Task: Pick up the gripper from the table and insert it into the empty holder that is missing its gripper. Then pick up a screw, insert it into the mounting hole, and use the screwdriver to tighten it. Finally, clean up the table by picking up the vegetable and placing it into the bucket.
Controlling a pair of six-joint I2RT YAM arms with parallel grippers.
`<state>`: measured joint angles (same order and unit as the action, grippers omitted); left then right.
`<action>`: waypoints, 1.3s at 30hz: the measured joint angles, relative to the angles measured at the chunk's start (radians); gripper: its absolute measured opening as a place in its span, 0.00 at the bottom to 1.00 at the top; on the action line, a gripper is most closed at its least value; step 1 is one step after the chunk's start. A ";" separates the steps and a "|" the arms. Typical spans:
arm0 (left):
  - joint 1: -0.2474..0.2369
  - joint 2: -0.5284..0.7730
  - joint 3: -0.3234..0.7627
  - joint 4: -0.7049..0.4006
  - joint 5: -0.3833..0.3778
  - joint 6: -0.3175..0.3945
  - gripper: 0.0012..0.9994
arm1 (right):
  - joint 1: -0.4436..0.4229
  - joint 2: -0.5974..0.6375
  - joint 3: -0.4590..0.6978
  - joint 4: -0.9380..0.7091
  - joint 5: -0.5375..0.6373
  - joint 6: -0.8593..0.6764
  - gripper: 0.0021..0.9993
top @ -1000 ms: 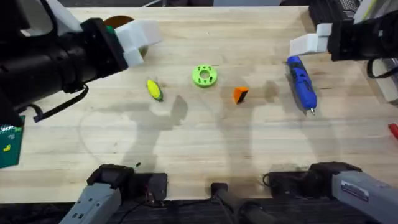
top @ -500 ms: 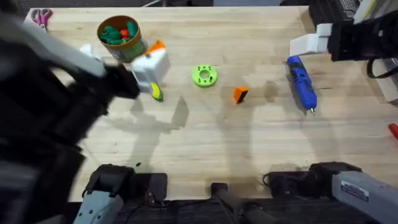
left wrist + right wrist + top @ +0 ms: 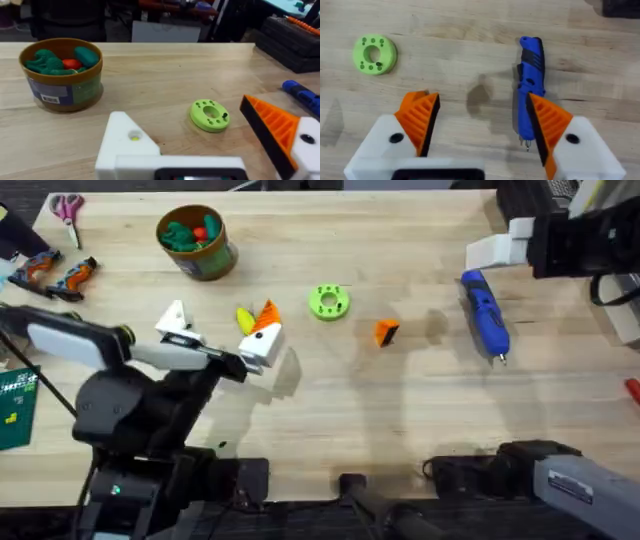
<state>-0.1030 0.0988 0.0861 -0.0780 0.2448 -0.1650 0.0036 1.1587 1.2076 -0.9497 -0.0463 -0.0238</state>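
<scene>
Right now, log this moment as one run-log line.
left gripper open by vegetable | right gripper open above screwdriver | gripper on table

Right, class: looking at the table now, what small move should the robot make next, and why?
Probably swing the right tool from above the blue screwdriver toward the orange wedge and lower it, open, around the wedge. The wedge lies free on the table, and one white block on the left tool has no orange tip, so fetching that part likely comes first.
</scene>
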 joint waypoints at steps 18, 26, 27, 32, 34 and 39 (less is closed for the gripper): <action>0.147 -0.094 -0.072 0.011 0.294 0.007 0.99 | 0.000 0.000 0.000 0.000 0.000 0.000 0.99; 0.147 -0.093 -0.072 0.010 0.395 0.075 0.99 | 0.000 0.000 0.000 0.000 0.000 0.000 0.99; 0.147 -0.093 -0.072 0.010 0.398 0.078 0.99 | 0.000 0.000 0.000 0.000 0.000 0.000 0.99; 0.147 -0.093 -0.072 0.010 0.412 0.083 0.99 | 0.000 0.000 0.000 0.000 0.000 0.000 0.99; 0.147 -0.094 -0.072 0.009 0.415 0.085 0.99 | 0.000 0.000 0.000 0.000 0.000 0.000 0.99; 0.147 -0.094 -0.072 0.009 0.417 0.086 0.99 | 0.000 0.000 0.000 0.000 0.000 0.000 0.99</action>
<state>0.0437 0.0052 0.0139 -0.0689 0.6617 -0.0788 0.0036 1.1587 1.2076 -0.9497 -0.0463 -0.0238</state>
